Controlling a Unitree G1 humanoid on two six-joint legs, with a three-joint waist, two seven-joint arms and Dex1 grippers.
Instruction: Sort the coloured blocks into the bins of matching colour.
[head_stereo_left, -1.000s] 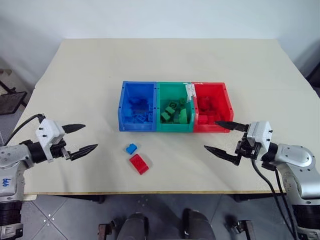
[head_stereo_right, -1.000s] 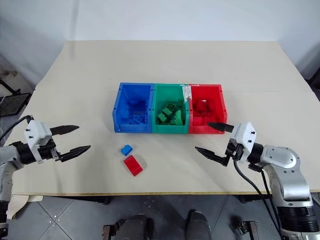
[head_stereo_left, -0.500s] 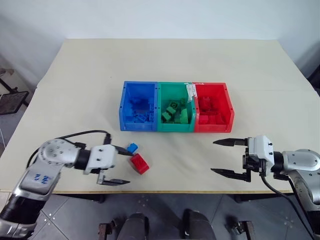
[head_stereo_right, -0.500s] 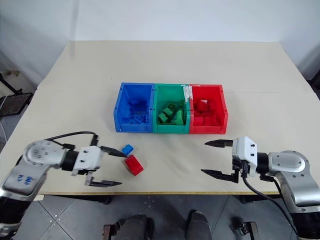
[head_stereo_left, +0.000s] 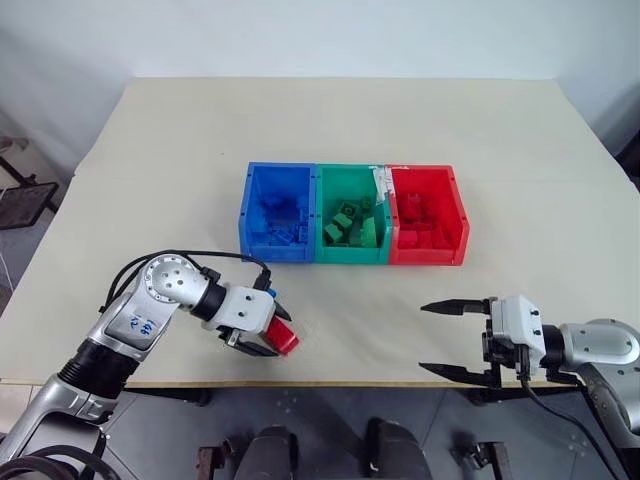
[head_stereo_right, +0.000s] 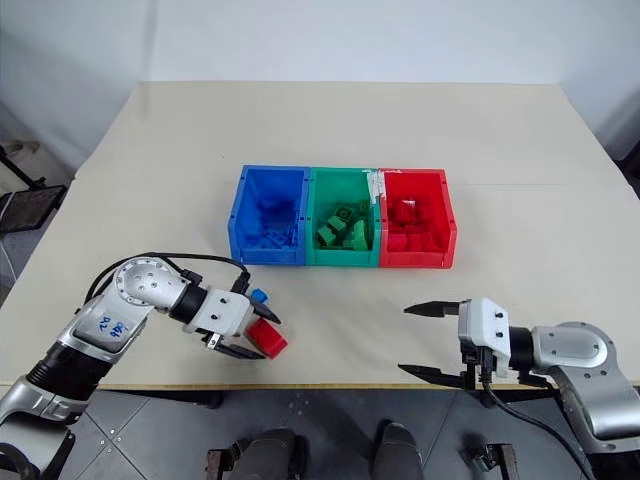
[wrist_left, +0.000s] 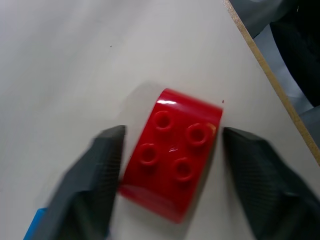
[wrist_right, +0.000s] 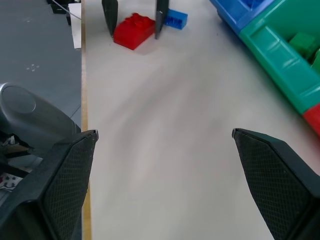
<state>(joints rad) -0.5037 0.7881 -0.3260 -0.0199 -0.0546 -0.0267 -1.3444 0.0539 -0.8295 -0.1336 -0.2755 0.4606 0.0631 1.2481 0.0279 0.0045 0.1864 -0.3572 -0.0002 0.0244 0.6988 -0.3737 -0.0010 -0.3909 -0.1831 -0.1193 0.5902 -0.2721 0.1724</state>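
Sorting looks nearly finished, judging by how things lie. Blue bin (head_stereo_left: 276, 212), green bin (head_stereo_left: 351, 215) and red bin (head_stereo_left: 426, 214) stand joined in a row mid-counter (head_stereo_left: 330, 130), each holding blocks of its own colour. Two blocks are left outside them, near the front edge: a red block (wrist_left: 172, 152) and a small blue block (wrist_right: 173, 18) just beside it, on the side nearer the bins.

The left gripper (wrist_left: 172, 150) has its fingers (wrist_left: 97, 170) straddling the red block, one on each side. The wrist view shows a thin gap on one side and a wider one on the other, so the jaws are part-closed around the block, not yet clamped, and the block sits on the counter. The right gripper (head_stereo_left: 455, 338) hangs wide open and empty near the front edge, well apart from both loose blocks and the bins.

What remains, as I read it: grip the red block and carry it to the red bin at the far end of the row, then put the blue block into the blue bin.

As for writing, blue handwritten marks show on the left forearm (head_stereo_left: 135, 325), too small to read. A pale tag (head_stereo_left: 380, 183) sits on the rim between the green and red bins; nothing on it is legible.
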